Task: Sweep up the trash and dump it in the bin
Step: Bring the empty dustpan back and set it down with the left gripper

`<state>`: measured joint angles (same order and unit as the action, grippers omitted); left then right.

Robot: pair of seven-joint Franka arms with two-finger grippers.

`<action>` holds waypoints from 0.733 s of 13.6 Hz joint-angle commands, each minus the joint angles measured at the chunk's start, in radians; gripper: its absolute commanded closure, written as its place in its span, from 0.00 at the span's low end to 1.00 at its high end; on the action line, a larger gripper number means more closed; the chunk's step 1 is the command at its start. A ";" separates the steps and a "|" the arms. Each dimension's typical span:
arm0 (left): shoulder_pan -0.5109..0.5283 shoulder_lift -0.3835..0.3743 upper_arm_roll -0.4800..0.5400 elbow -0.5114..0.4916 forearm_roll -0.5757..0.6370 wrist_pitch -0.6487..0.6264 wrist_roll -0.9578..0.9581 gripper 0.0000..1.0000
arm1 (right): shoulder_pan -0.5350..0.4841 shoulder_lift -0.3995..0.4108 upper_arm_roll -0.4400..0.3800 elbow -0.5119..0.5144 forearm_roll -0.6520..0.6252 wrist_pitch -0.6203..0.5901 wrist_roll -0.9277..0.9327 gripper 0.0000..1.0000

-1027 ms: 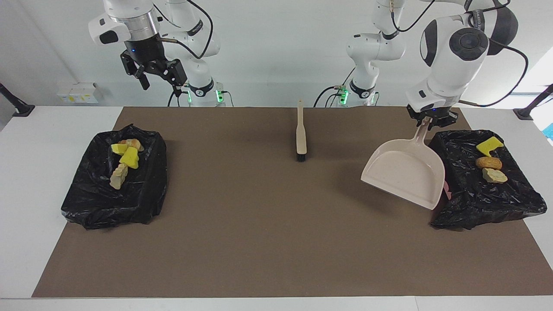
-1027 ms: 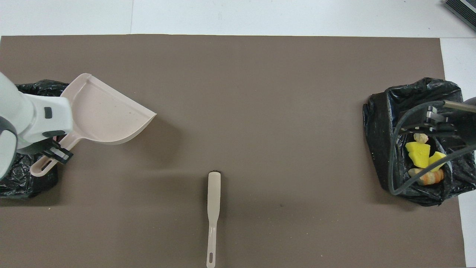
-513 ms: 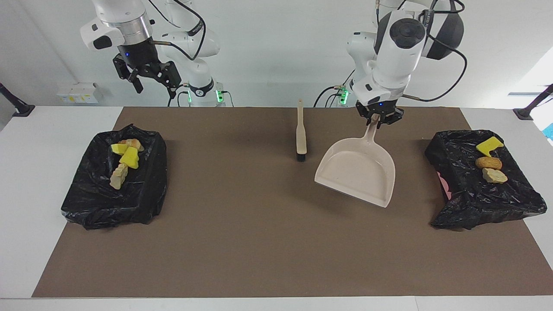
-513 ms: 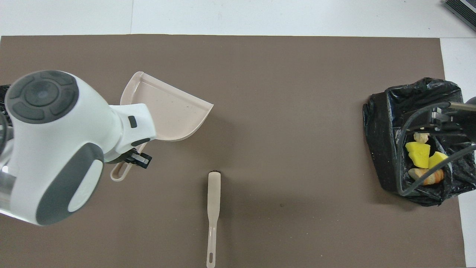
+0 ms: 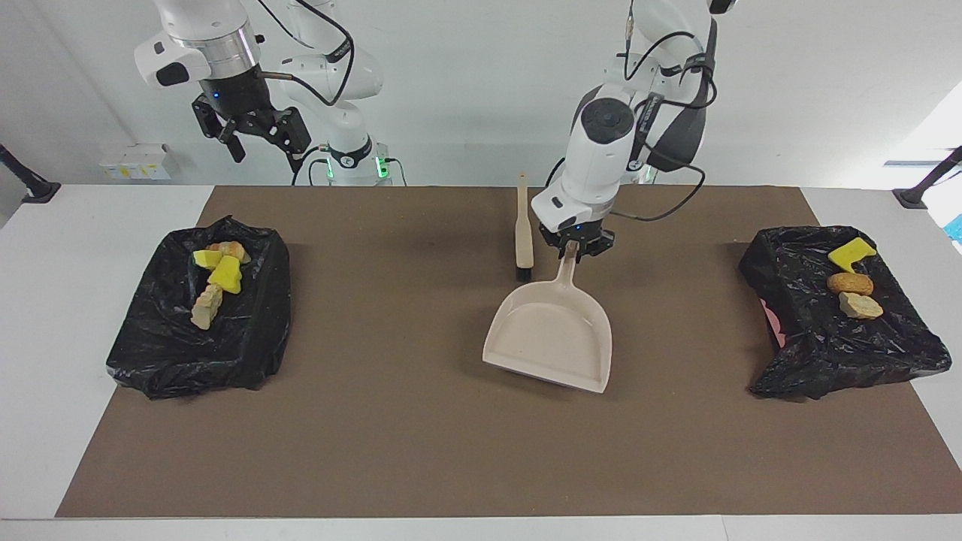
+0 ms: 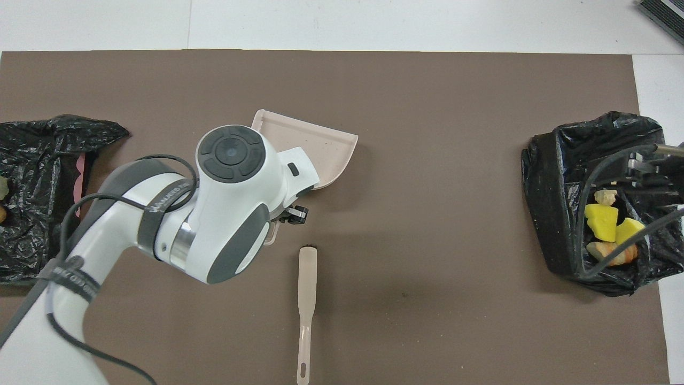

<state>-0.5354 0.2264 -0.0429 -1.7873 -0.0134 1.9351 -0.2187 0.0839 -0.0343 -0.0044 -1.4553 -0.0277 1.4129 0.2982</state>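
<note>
1. Left gripper [image 5: 574, 248]: clamped on the handle of the dustpan [image 5: 552, 342], just beside the brush [image 5: 524, 231], on the side toward the left arm's end of the table; the hold sits about midway along the handle.
2. Dustpan: empty; pan tilted, lip lowest and farther from the robots than the brush's bristle end; whether the lip touches the brown mat [image 5: 421, 443] cannot be told.
3. Brush: lying flat on the mat, handle pointing toward the robots, bristle end away from them; untouched by either gripper.
4. Right gripper [image 5: 252, 131]: fingers spread wide, holding nothing; raised over the bin [image 5: 203, 319] well away from the brush toward the right arm's end; this arm waits.
5. Trash, first lot [image 5: 214, 282]: yellow sponges and tan lumps resting in that bin.
6. Trash, second lot [image 5: 853, 282]: one yellow sponge and two tan lumps in the second bin [image 5: 842, 319], well away from the brush toward the left arm's end.
7. Mat: no loose pieces visible on it; sweeping and dumping look finished.
8. Handling note, by judgement: the step in hand appears to be setting the dustpan down beside the brush; lower slowly, level the pan so it lands flat, keep the handle clear of the brush, let go only once it rests.
</note>
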 commanded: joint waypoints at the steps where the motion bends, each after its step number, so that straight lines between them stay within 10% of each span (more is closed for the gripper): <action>1: -0.041 0.060 0.018 0.014 -0.014 0.071 -0.028 1.00 | -0.022 -0.012 0.003 -0.011 0.006 -0.003 -0.071 0.00; 7: -0.063 0.060 0.017 -0.040 -0.017 0.177 -0.197 1.00 | -0.022 -0.013 0.003 -0.013 0.008 -0.003 -0.065 0.00; 10: -0.054 0.059 0.017 -0.040 -0.036 0.168 -0.199 0.65 | -0.027 -0.013 0.003 -0.013 0.006 -0.002 -0.065 0.00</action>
<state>-0.5778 0.3036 -0.0422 -1.8025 -0.0272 2.0839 -0.4067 0.0749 -0.0343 -0.0080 -1.4553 -0.0276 1.4129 0.2598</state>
